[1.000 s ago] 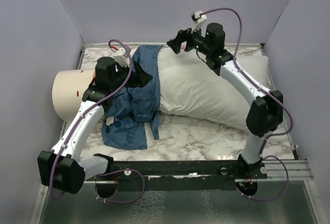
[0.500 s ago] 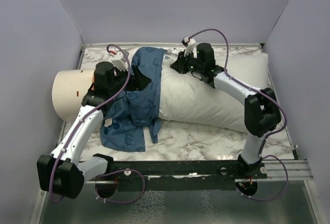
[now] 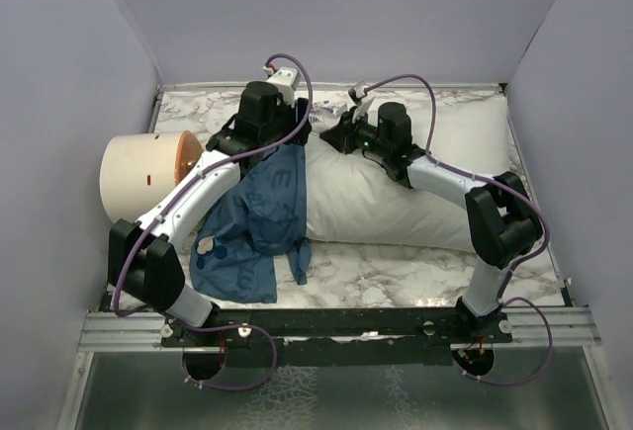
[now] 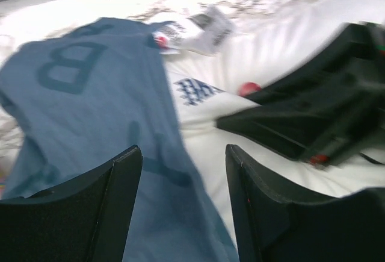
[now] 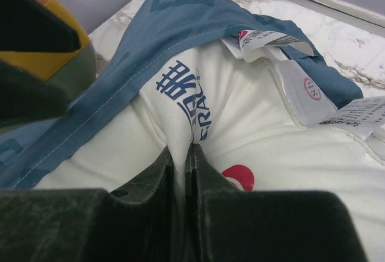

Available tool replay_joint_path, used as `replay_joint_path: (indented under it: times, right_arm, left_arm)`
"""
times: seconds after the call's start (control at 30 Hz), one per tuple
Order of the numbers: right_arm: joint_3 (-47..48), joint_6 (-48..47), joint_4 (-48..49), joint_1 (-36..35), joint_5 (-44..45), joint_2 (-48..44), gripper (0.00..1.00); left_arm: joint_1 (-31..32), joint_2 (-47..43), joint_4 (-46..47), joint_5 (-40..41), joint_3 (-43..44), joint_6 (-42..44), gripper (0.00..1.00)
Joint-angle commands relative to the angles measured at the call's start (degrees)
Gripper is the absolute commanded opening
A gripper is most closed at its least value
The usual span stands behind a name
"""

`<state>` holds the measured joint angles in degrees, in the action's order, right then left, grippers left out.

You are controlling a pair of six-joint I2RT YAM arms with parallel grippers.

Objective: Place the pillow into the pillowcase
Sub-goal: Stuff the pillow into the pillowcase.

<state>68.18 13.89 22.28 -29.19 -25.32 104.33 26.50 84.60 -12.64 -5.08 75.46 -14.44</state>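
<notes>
Right fingers [image 5: 195, 159] clamp a pillow [image 5: 264, 147] fold; left fingers [image 4: 240, 177] gape, seemingly empty, so we'd pinch the pillowcase [image 4: 90, 111] edge at their 12 o'clock.

Left arm [image 3: 183, 203], right arm [image 3: 445, 175]: white link shells, black joint housings. Left gripper [image 4: 183, 150], right gripper [image 5: 185, 149]: matte black wedge fingers. Lilac cables [image 3: 396, 78] looped along each. Black base rail [image 3: 346, 323].

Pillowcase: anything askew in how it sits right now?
Yes. The pillowcase lies crumpled across the left end of the pillow, most of it slumped onto the table. The right gripper pinches a fold of pillow, not pillowcase; the left gripper is open above the blue fabric.
</notes>
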Motion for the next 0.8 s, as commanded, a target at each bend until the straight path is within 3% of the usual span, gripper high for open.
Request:
replay_joint_path:
  times: [0.0,0.23,0.3,0.37,0.43,0.67,0.77]
  right_arm:
    - [-5.17,2.15,-9.77,-1.84,-4.95,2.76,0.06]
    - [-6.12,2.59,-8.64,-1.83,-4.91,2.36,0.06]
    - [-6.16,2.79,-8.42,-1.78,-5.06,2.58,0.06]
    - [-6.15,2.81,-8.35,-1.83,-5.03,2.73,0.06]
    - [-6.18,2.83,-8.21,-1.84,-4.78,2.76,0.06]
    - [-6.31,4.73,-5.43,-1.74,-5.19,2.10,0.04]
    - [-6.48,5.66,-2.75,-1.66,-4.74,0.24,0.04]
  left_arm:
    - [-0.57,5.20,-5.67,13.22,5.57,7.14,0.60]
    - [-0.51,14.15,-9.47,8.28,14.49,7.57,0.49]
    - [-0.57,16.51,-10.84,6.68,16.53,7.16,0.38]
    - [-0.55,17.38,-12.01,5.09,18.39,6.55,0.14]
    - [-0.55,17.45,-12.98,3.16,20.08,5.70,0.00]
    - [-0.41,15.66,-13.16,-11.18,24.46,1.83,0.00]
    - [0.28,14.06,-9.15,-18.58,25.33,-1.55,0.00]
